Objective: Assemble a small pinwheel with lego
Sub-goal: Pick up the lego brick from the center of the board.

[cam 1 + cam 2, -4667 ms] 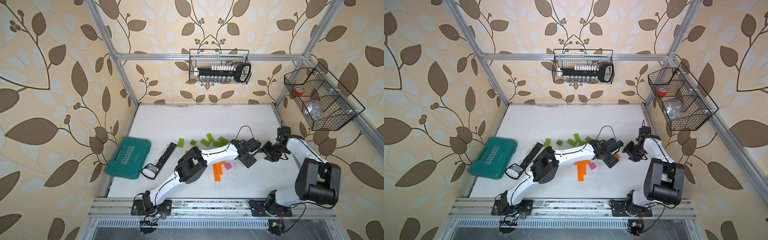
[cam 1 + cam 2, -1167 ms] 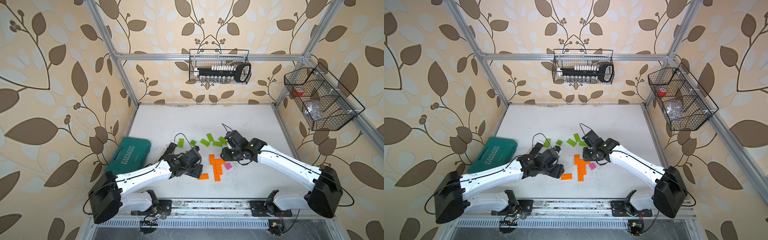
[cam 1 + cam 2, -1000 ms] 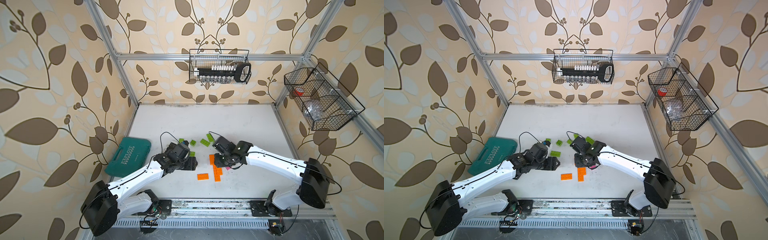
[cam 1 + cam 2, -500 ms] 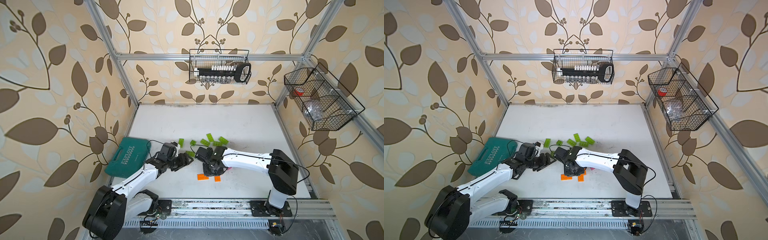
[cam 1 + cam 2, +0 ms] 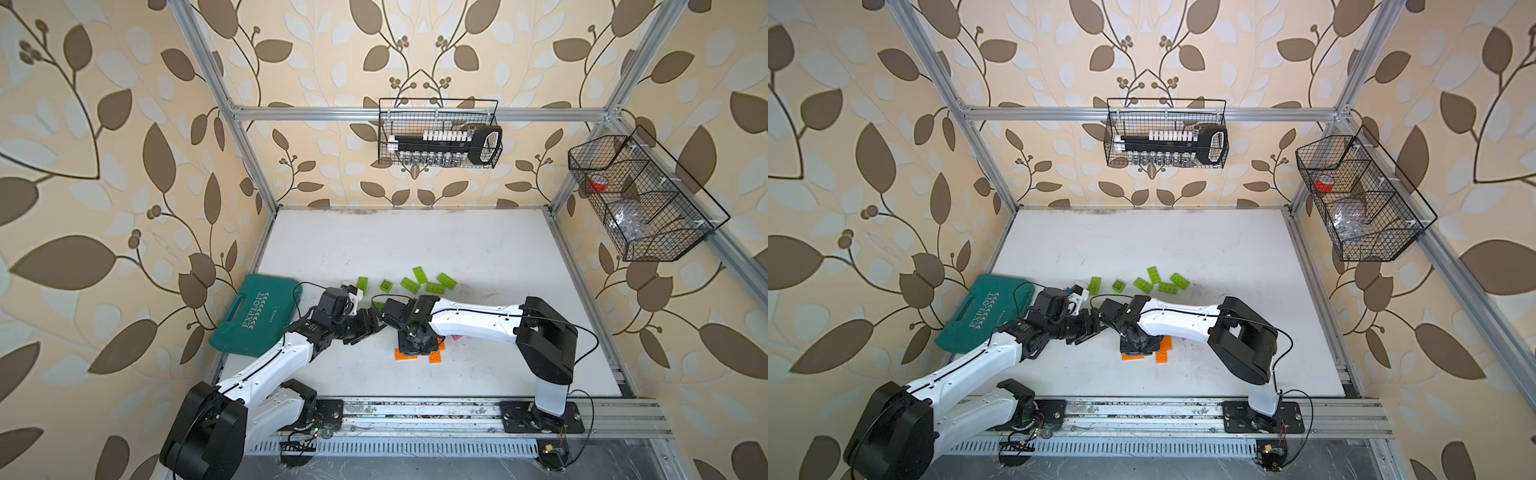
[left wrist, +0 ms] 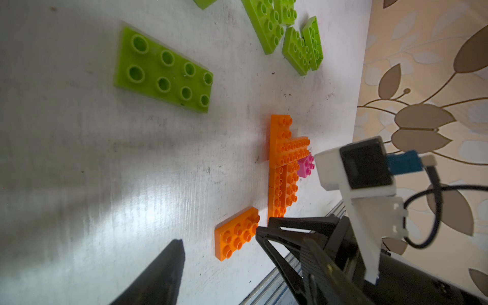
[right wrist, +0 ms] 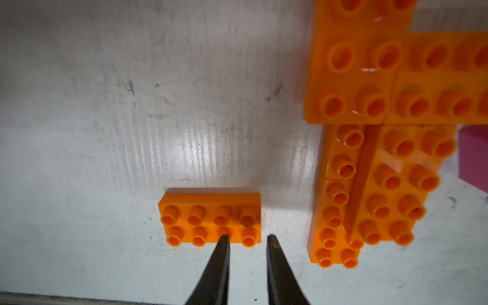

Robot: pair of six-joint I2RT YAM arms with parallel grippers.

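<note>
The lego lies near the table's front. An orange cross-shaped assembly [image 6: 282,169] has a pink square brick [image 6: 306,165] against it, and a loose orange brick [image 7: 211,219] lies beside it. Several lime-green bricks [image 5: 420,275] are scattered farther back. My right gripper [image 7: 248,237] points down at one end of the loose orange brick [image 5: 405,354]. It is open by a narrow gap and one fingertip [image 7: 224,239] overlaps the brick's edge. My left gripper [image 5: 368,328] hovers open and empty, just left of the right one. In both top views the right gripper [image 5: 1136,340] hides most of the assembly.
A teal tool case [image 5: 255,316] lies at the table's left edge behind the left arm. Wire baskets hang on the back wall [image 5: 440,133] and the right wall [image 5: 640,199]. The aluminium rail [image 5: 415,411] runs along the front edge.
My right gripper has moved left and toward the front, down over the loose orange brick, and its jaws have narrowed. The left gripper has moved left and up, and turned.
</note>
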